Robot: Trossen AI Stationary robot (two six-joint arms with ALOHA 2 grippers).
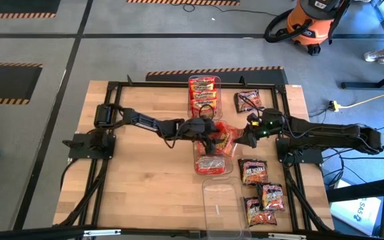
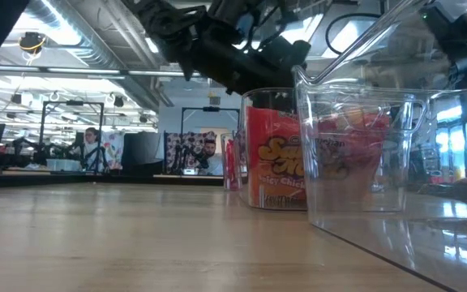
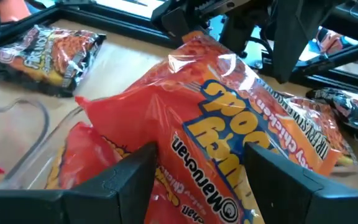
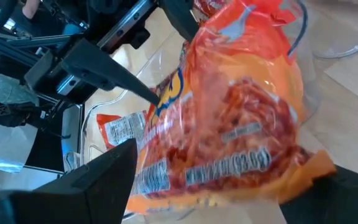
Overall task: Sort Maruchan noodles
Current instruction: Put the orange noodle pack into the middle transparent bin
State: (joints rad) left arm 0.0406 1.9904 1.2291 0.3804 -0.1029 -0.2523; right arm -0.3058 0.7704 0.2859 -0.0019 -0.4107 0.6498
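Note:
My right gripper (image 4: 229,186) holds an orange-red Maruchan noodle packet (image 4: 235,106) above the middle clear bin (image 1: 213,148), near the table's centre. My left gripper (image 3: 204,180) is part open. It reaches in from the table's left, and its fingers stand on either side of the packet's other end (image 3: 210,186); I cannot tell whether they touch it. More orange-red packets (image 3: 73,155) lie in the bin below. In the high view the packet (image 1: 227,138) shows between the left gripper (image 1: 209,138) and the right gripper (image 1: 245,137). My right gripper has the orange-red packet's end (image 4: 166,186) between its two wide-set fingers, across the packet's width. It comes from the table's right, slanting slightly down. The packet sticks out ahead of the fingers, tilted and lifted over the bin.
A clear bin of red-yellow packets (image 1: 204,93) stands at the far side, and another packet (image 1: 212,164) lies in the near end of the middle one. An empty clear bin (image 1: 220,203) stands at the near edge. Dark packets lie at the right (image 1: 249,101) (image 1: 253,171) (image 1: 272,195).

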